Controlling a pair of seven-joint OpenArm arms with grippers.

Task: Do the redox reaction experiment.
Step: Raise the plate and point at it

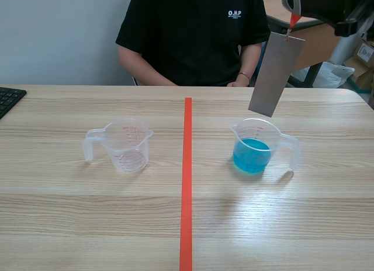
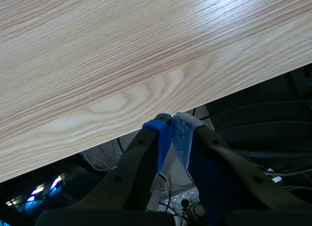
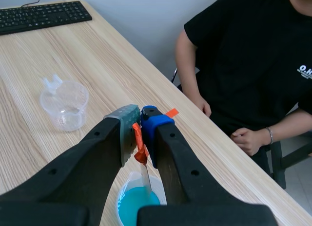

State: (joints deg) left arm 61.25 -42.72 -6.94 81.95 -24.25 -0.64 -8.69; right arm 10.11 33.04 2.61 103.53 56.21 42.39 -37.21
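Empty cup (image 1: 125,145), blue-filled cup (image 1: 252,149), right tool (image 3: 138,124) clamping one metal sheet (image 1: 276,72), left tool (image 2: 171,122) closed

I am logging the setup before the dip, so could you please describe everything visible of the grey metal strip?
The metal strip is a flat, dull grey rectangle, seemingly sheet metal. An orange-red tape tab sits at its top end; the right gripper pinches that tab, so the strip hangs tilted. Its lower end is just above the beaker of blue liquid, apparently clear of it.
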